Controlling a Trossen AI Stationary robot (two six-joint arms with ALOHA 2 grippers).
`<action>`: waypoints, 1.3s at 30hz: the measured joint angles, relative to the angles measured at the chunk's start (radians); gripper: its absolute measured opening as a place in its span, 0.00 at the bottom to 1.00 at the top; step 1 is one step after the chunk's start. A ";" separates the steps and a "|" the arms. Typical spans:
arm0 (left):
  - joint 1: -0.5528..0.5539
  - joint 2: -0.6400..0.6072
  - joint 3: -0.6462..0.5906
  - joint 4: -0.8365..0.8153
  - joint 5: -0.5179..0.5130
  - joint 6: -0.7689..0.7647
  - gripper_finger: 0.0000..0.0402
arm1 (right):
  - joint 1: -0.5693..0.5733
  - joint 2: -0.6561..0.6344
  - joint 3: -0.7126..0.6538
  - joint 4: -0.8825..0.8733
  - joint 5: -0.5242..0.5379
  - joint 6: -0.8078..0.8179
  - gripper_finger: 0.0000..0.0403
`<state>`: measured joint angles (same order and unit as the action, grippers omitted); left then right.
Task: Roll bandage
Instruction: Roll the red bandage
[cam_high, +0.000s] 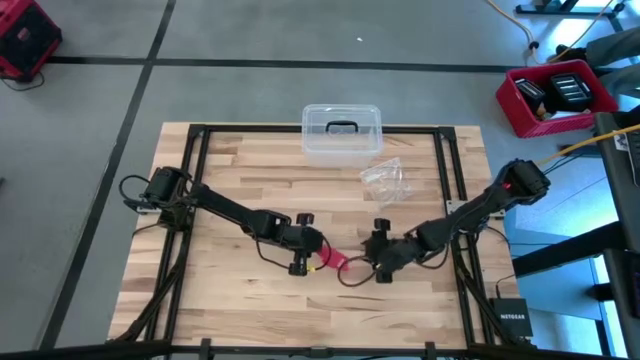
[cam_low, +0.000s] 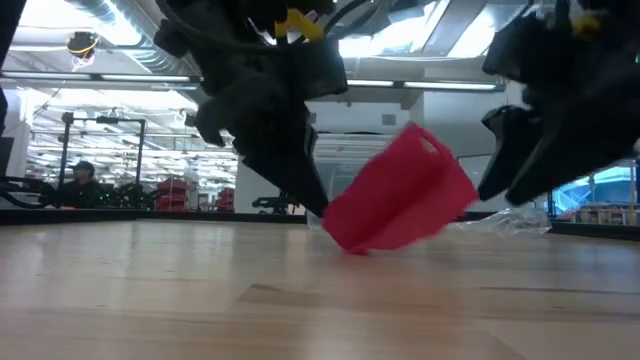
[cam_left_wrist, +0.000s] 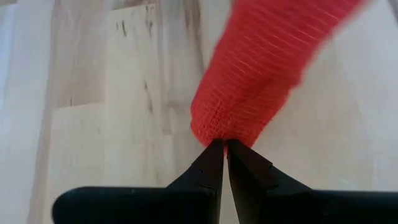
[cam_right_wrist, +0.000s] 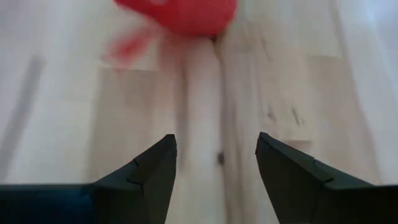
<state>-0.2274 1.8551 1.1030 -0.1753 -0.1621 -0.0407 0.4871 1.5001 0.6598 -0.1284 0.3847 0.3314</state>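
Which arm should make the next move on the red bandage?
Right. The left gripper is already shut on one end of the bandage, anchoring it. The right gripper is open, empty and aimed at the bandage across bare table, so it is probably best placed to take the free end.

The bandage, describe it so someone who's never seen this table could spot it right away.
On the wooden table, look near the middle, between the two grippers. The bandage is pinched by the left gripper. It is the only bright red thing on the table.
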 joint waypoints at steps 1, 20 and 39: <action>-0.002 0.000 0.000 0.000 -0.002 0.002 0.04 | 0.005 0.019 0.000 0.003 0.024 -0.004 0.55; -0.054 -0.051 0.013 0.014 0.040 0.054 0.04 | 0.004 0.064 0.000 0.084 0.051 -0.050 0.55; 0.006 0.057 -0.019 0.251 0.209 -0.003 0.04 | -0.162 0.065 0.067 0.265 -0.144 -0.270 0.55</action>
<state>-0.2218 1.9121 1.0841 0.0753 0.0468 -0.0432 0.3255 1.5650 0.7269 0.1367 0.2410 0.0616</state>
